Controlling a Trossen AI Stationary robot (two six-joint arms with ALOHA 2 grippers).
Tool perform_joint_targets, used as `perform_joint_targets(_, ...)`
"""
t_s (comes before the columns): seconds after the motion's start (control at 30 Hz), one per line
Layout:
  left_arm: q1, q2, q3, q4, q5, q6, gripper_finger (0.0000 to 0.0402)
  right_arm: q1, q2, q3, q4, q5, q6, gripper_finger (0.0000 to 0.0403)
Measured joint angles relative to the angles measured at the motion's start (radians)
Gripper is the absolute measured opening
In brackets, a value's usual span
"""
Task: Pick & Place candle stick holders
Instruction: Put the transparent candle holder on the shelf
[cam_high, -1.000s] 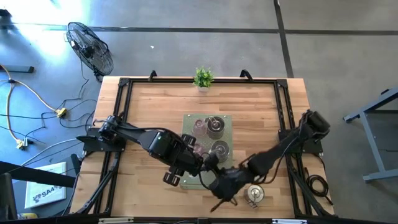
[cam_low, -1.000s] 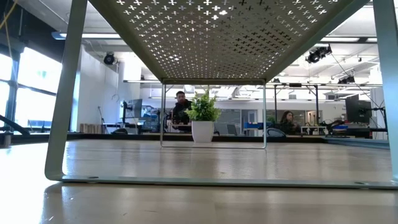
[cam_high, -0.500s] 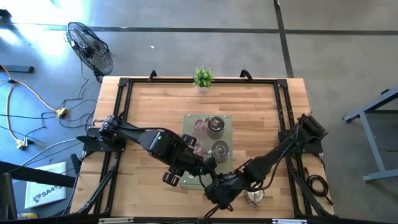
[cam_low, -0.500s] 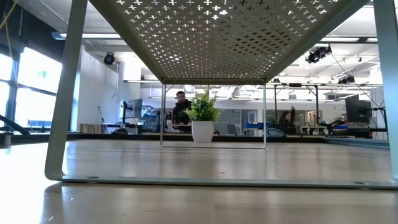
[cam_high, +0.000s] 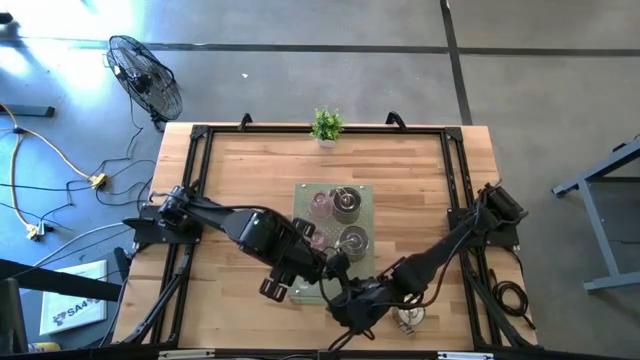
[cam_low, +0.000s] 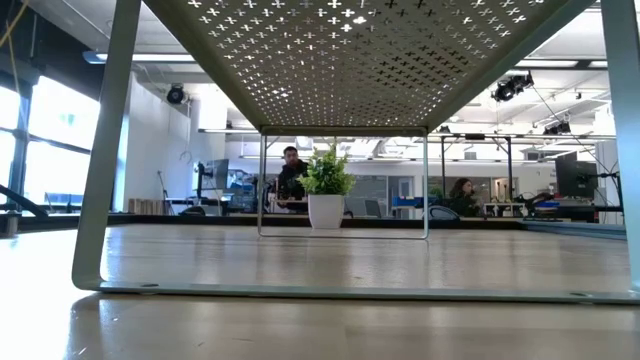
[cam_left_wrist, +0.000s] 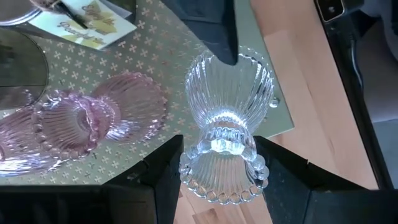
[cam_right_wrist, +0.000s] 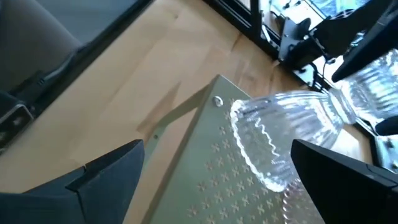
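Note:
A clear ribbed glass candle stick holder (cam_left_wrist: 227, 93) (cam_right_wrist: 280, 134) hangs over the near part of the green perforated tray (cam_high: 362, 195), with my left gripper (cam_left_wrist: 221, 168) (cam_high: 322, 268) shut on it. My right gripper (cam_right_wrist: 217, 149) (cam_high: 345, 305) is open. Its fingers stand on either side of the holder's cup end; whether one touches the glass I cannot tell. A pink glass holder (cam_left_wrist: 81, 118) stands upright on the tray. Farther back on the tray stand another pink holder (cam_high: 320, 205) and two silvery ones (cam_high: 346, 203) (cam_high: 352, 240). My left gripper pinches the clear holder between its two fingers at the narrow waist (cam_left_wrist: 219, 144), just above the beaded foot. The fingers come from above, pointing steeply down, and lie across the holder. The holder is lifted clear of the tray and tilted, its open cup end away from the fingers.
A silvery holder (cam_high: 408, 318) stands on the bare wood near the table's front right, partly under my right arm. A small potted plant (cam_high: 326, 125) (cam_low: 326, 190) stands at the far edge. The tray is raised on thin legs (cam_low: 100, 200). Black rails (cam_high: 195, 180) run along the table's sides.
My right gripper has barely shifted and has rolled a little, staying open. My right arm now covers part of the silvery holder on the wood. The left gripper and the clear holder have kept still.

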Motion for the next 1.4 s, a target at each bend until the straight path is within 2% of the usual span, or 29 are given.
perform_joint_targets(0.13,0.000,0.000,0.000,0.000,-0.002,0.000,0.0177,-0.004,0.000,0.000,-0.038,0.020,0.017,0.0400)
perform_joint_targets(0.43,0.000,0.000,0.000,0.001,-0.003,0.000,0.0177,-0.034,0.000,0.000,-0.026,-0.095,0.026,0.0400)
perform_joint_targets(0.93,0.000,0.000,0.000,-0.002,-0.007,0.003,0.0177,-0.068,0.000,0.000,0.013,-0.149,0.012,0.0400)
perform_joint_targets(1.27,0.000,0.000,0.000,0.000,-0.005,0.003,0.0177,-0.072,0.000,0.000,0.024,-0.153,0.002,0.0400)
perform_joint_targets(1.4,0.000,0.000,0.000,0.001,-0.003,0.003,0.0177,-0.052,0.000,0.000,0.008,-0.107,0.011,0.0400)
